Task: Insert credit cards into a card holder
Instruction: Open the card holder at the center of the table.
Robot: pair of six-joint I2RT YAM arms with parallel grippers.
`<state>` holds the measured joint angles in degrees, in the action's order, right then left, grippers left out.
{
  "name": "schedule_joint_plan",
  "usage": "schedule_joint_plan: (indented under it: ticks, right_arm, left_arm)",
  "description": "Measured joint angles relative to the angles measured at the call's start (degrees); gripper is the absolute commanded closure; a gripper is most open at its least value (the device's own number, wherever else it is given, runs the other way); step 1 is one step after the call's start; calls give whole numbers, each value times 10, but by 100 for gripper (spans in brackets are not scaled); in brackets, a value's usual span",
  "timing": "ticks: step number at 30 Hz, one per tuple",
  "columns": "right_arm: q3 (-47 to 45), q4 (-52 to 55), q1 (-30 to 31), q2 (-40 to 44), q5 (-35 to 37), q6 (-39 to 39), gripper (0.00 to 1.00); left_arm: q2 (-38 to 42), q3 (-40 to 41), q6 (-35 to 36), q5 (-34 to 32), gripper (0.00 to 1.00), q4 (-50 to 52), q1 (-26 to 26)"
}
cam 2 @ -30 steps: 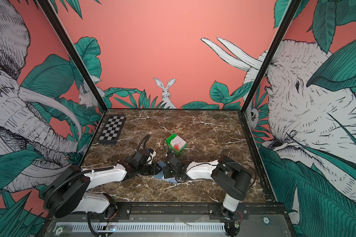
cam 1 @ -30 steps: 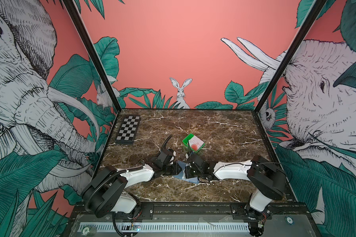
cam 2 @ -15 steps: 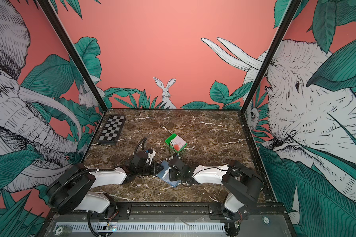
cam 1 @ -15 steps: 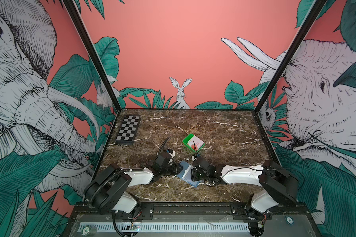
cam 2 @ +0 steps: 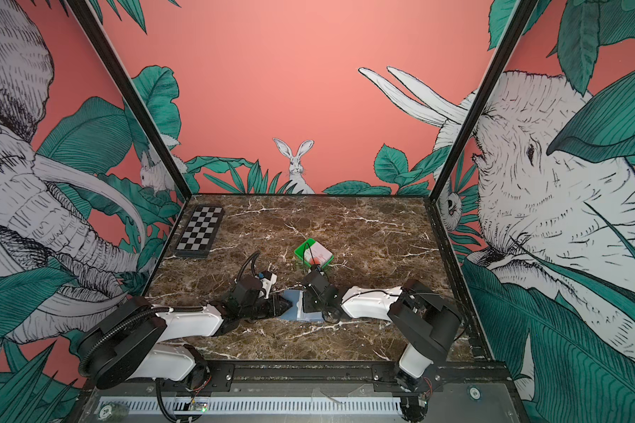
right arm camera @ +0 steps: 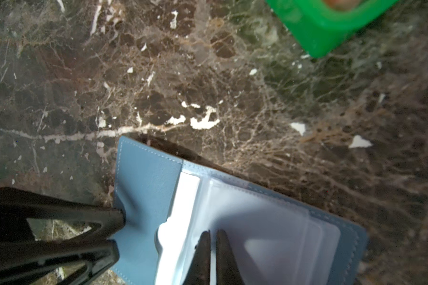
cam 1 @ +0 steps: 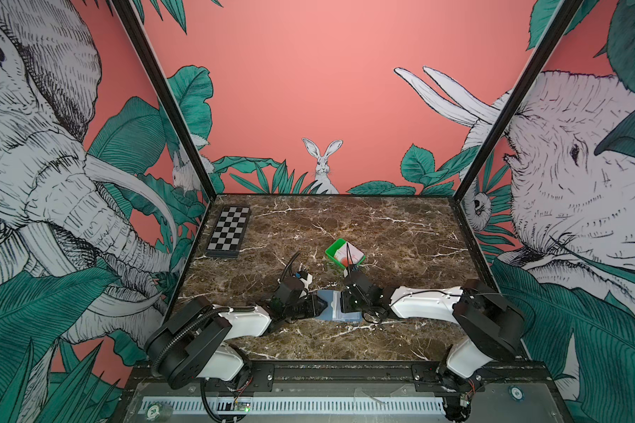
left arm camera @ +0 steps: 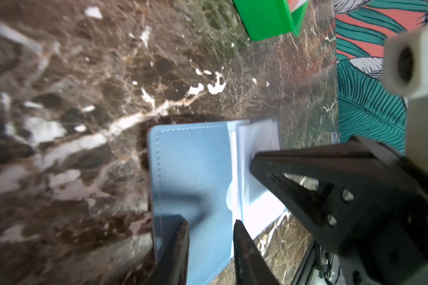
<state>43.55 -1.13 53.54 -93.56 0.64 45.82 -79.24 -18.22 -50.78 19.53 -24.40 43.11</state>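
Brown marble-veined desk [cam 1: 400,234] inside a cell of coral walls printed with elephants, leaves and a rabbit, read from the near edge outward. Nearest the robot, the card holder [cam 1: 331,307] lies opened flat on the desk between the two wrists. Its long axis runs from the left arm [cam 1: 242,324] to the right arm [cam 1: 422,305], and its spine crosses that line. The left jaws stand partly apart, tips bearing down on the slate-blue cover flap [left arm camera: 190,167], which dimples under one tip; they appear to pin the flap rather than clamp it. The right jaws are drawn together with nothing visible between them, tips resting on the stack of clear sleeves [right arm camera: 257,217] just beside the spine. Whether any sleeve already holds a card cannot be told. Beyond the holder, farther from the robot and slightly toward the right arm's side, the green tray [cam 1: 332,251] carries the credit cards [cam 1: 349,254], pale with a red-orange circle. The coming move turns on this relation: the cards lie just beyond the right jaws and nearer to that arm than to the left. The right arm is therefore judged the likelier one to fetch a card while the left holds the holder open. Farthest, a checkerboard [cam 1: 229,231] lies near the left rear corner of the desk, well apart from everything else
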Motion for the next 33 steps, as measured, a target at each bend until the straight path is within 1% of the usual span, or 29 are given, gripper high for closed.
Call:
schedule_joint_plan:
  ticks: [3,8,15,17,24,33]
  right_arm:
    - [7,7,-6,-3,5,-9,91]
    - [10,22,-8,2,10,-23,88]
    - [-20,37,-8,73,15,-41,79]
    - [-23,43,-8,88,18,-44,78]
    - [-28,61,-8,103,21,-51,81]
    - [-58,63,-8,98,15,-40,85]
  left_arm:
    - [1,-1,3,3,66,2,7]
    - [8,-1,7,6,66,10,11]
    - [17,-26,24,6,66,46,12]
    - [17,-38,30,5,66,52,12]
    - [7,-68,49,4,66,71,12]
    - [-43,-90,56,0,66,76,12]
